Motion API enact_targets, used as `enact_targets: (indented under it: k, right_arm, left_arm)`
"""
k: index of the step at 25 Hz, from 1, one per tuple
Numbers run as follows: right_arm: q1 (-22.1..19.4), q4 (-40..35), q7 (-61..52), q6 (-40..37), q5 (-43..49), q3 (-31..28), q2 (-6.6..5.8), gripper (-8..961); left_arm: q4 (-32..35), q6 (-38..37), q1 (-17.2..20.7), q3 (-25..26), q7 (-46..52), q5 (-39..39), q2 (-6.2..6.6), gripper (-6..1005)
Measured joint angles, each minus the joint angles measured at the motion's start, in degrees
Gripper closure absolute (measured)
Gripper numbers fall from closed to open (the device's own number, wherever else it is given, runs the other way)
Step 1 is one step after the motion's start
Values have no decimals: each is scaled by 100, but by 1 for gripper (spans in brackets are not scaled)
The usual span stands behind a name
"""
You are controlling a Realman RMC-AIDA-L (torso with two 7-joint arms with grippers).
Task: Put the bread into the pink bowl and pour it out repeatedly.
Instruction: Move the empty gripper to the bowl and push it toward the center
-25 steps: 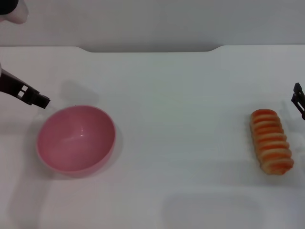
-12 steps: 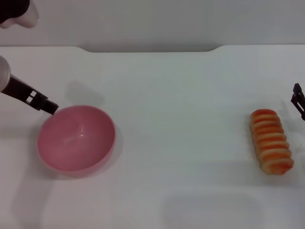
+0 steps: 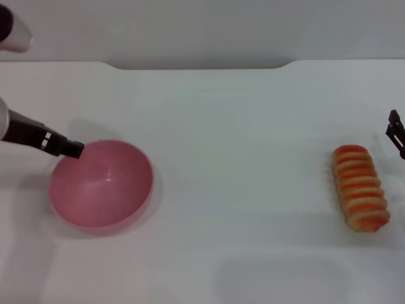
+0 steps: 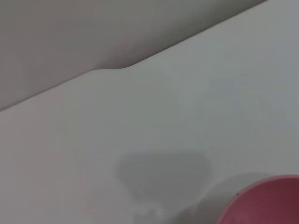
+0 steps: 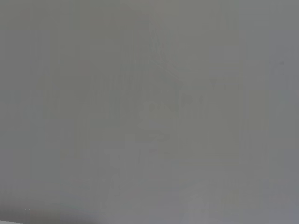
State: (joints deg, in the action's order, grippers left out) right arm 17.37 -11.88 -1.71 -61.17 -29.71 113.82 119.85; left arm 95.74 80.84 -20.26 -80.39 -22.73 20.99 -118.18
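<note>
Bread lies far from the bowl

The bread (image 3: pixel 361 188) lies on the white table (image 3: pixel 240 114) at the right side. Its long axis runs from far to near, with orange-brown ridges across its tan top. The pink bowl (image 3: pixel 101 184) is round, deep and glossy, upright, well apart on the left. The left gripper (image 3: pixel 74 149) is at the bowl's far-left rim; the right gripper (image 3: pixel 397 132) is near the bread's far end. Whether either is open I cannot tell.

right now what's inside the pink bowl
Nothing: the pink bowl shows only its smooth inside. The bread lies apart on the table. The left gripper is at the bowl's far rim.
</note>
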Motion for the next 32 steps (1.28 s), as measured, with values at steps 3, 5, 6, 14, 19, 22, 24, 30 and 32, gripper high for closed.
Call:
enact_targets:
  k: [3, 5, 6, 14, 19, 22, 24, 30, 32]
  right_arm:
    - [12, -13, 0, 0, 2, 0, -2, 118]
    - [24, -19, -1, 0, 3, 0, -6, 118]
    - [36, -22, -1, 0, 3, 0, -9, 118]
    - [12, -34, -10, 0, 3, 0, -11, 118]
    - [-7, -29, -10, 0, 3, 0, -9, 118]
    - [-15, -22, -13, 0, 3, 18, -5, 118]
    - [-16, -23, -13, -2, 3, 48, 0, 118]
    - [-13, -34, -16, -4, 7, 122, 3, 118]
    - [-9, -38, -17, -4, 8, 135, 3, 118]
  left_arm:
    - [118, -224, 351, -39, -28, 214, 6, 158]
    - [195, -367, 518, -121, -35, 229, 2, 158]
    - [214, -409, 563, -165, -38, 238, 1, 158]
    - [513, -1106, 1062, -912, -32, 217, 1, 157]
    - [394, -1198, 1130, -957, 75, 215, -5, 157]
    - [381, -1223, 1186, -958, 106, 195, -5, 158]
    - [380, -1301, 1267, -958, 112, 195, -4, 158]
    - [270, -1598, 1478, -1015, 101, 227, 9, 158]
    - [136, -1680, 1500, -1040, 100, 235, 4, 157]
